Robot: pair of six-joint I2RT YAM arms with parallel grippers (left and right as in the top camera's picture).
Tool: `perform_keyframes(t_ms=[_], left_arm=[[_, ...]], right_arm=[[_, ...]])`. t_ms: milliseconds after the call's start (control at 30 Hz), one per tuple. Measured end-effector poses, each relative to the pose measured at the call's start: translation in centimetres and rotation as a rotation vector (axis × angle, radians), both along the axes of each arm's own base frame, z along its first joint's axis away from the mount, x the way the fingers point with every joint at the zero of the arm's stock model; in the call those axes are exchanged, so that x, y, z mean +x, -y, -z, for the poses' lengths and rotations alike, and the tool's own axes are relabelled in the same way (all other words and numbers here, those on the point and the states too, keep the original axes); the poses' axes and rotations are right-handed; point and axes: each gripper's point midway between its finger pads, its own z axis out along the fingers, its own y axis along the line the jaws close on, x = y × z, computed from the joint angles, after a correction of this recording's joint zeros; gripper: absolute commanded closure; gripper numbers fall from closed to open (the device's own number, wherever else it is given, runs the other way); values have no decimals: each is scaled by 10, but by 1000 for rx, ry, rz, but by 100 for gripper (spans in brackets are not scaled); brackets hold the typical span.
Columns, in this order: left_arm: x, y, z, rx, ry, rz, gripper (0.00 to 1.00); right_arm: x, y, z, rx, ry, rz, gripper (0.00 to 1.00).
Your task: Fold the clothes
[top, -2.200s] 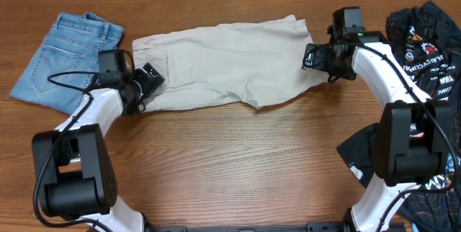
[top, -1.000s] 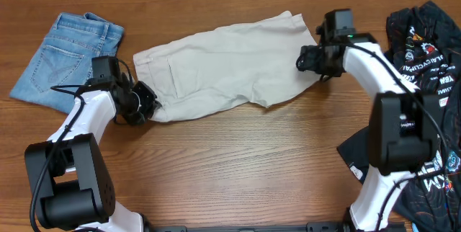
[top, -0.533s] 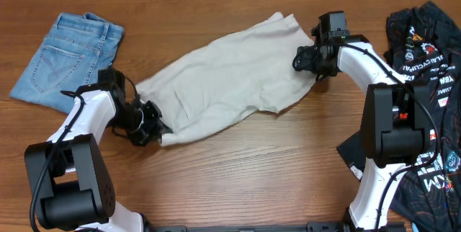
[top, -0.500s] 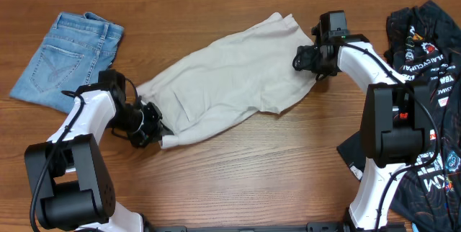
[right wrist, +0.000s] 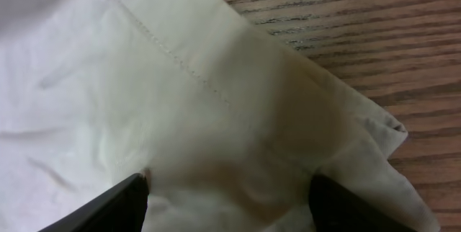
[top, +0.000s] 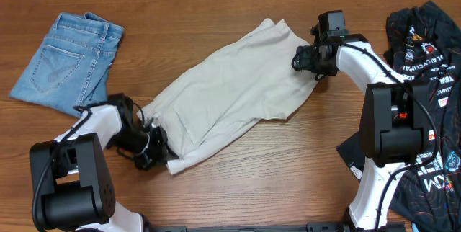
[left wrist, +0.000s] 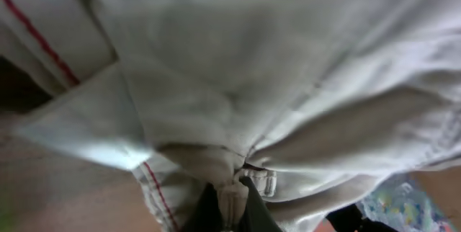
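**Beige shorts pinned at one end and free at the other**

The left gripper (top: pixel 157 154), at the lower left of the overhead view, is clamped tight on the beige shorts (top: pixel 230 91). In the left wrist view its fingers pinch a bunched fold of the waistband (left wrist: pixel 216 167), probably to drag or anchor that end. The right gripper (top: pixel 304 59), at the upper right, stands with its jaws wide. In the right wrist view the stitched hem (right wrist: pixel 180 59) lies flat on the table (top: pixel 274 174) between and beneath its fingertips, and it grips nothing. The shorts run diagonally across the middle of the frame, from lower left to upper right, and are drawn out rather than folded. This suggests the garment is being straightened and placed before the first fold. The denim shorts (top: pixel 65 59) lie folded at the upper left, and the black jersey (top: pixel 425 52) is heaped at the right edge. Both are close beside the working area.
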Motion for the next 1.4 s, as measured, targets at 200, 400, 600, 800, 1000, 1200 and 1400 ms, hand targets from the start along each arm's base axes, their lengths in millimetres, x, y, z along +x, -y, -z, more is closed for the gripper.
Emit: perform_keyframes(t_ms=[200,400,600,800,1000,1200,1400], left_arm=[[-9,-7,8,55,-12,22,61],[-17,-14,10,102,-49,21,54],[-6,-18,9,134,9,7,51],[35,-32,-8,225,241,-32,22],[43,-43,-13,296,264,-110,18],[36,-47,3,333,234,-213,16],[64,-46,2,306,406,-276,36]], right_arm=[[0,0,0,0,-1,0,23],[0,0,0,0,-1,-1,23],[0,0,0,0,-1,-1,23],[0,0,0,0,-2,-1,23],[0,0,0,0,-2,-1,22],[0,-1,0,1,-3,0,21],[0,-1,0,2,-4,-1,21]])
